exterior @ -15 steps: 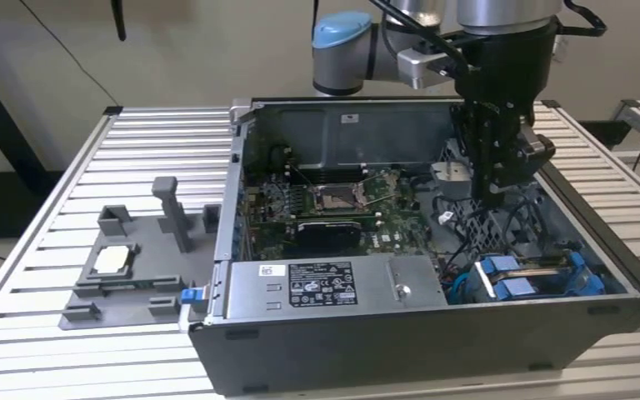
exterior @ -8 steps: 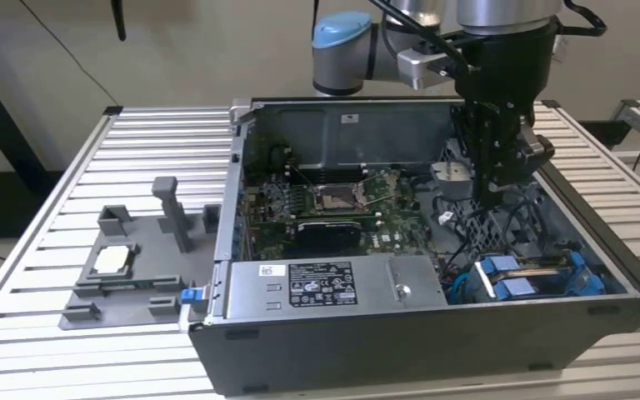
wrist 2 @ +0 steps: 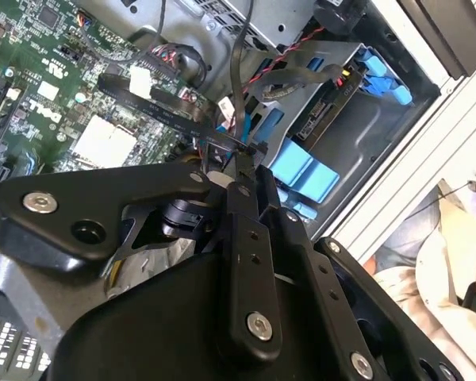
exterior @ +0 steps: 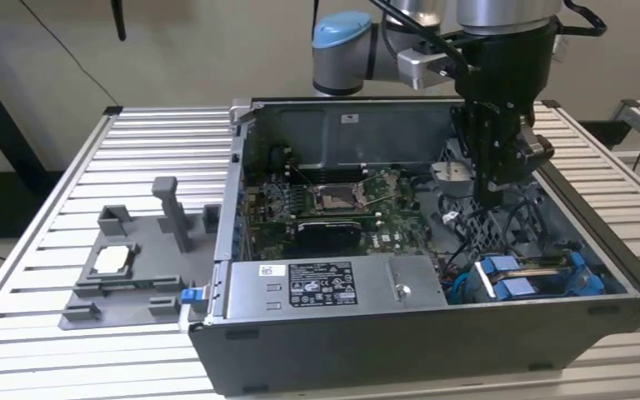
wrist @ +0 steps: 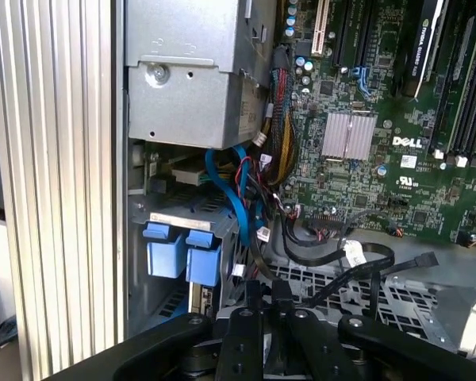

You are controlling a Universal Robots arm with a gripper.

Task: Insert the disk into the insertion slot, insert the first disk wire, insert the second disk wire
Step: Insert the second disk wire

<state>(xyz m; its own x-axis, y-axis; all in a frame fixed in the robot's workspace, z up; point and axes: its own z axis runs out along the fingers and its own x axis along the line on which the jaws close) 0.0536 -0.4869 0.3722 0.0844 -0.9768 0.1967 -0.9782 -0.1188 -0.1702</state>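
Exterior view puts the insertion slot (exterior: 533,275), a grey metal bay with blue clips, at about four o'clock inside the open computer case (exterior: 432,342). A green-edged board lies flat within the bay, though whether it is the disk cannot be told. In both wrist views the same bay (wrist 2: 333,119) (wrist: 168,218) sits just beyond the fingertips, among blue, red and black cabling. The gripper (exterior: 496,197) hangs from the arm above the case's two o'clock area, near the slot but apart from it. In the second wrist view the gripper (wrist 2: 250,149) has its fingers drawn narrow, pinched on a thin dark disk wire (wrist 2: 236,71) that runs away from their tips. The motherboard (exterior: 332,200) fills the case's centre, and the long labelled power-supply box (exterior: 320,283) lies at six to seven o'clock. Outside the case, at nine o'clock, a grey fixture (exterior: 131,292) on the slatted table (exterior: 31,250) carries a flat silvery piece (exterior: 112,261).
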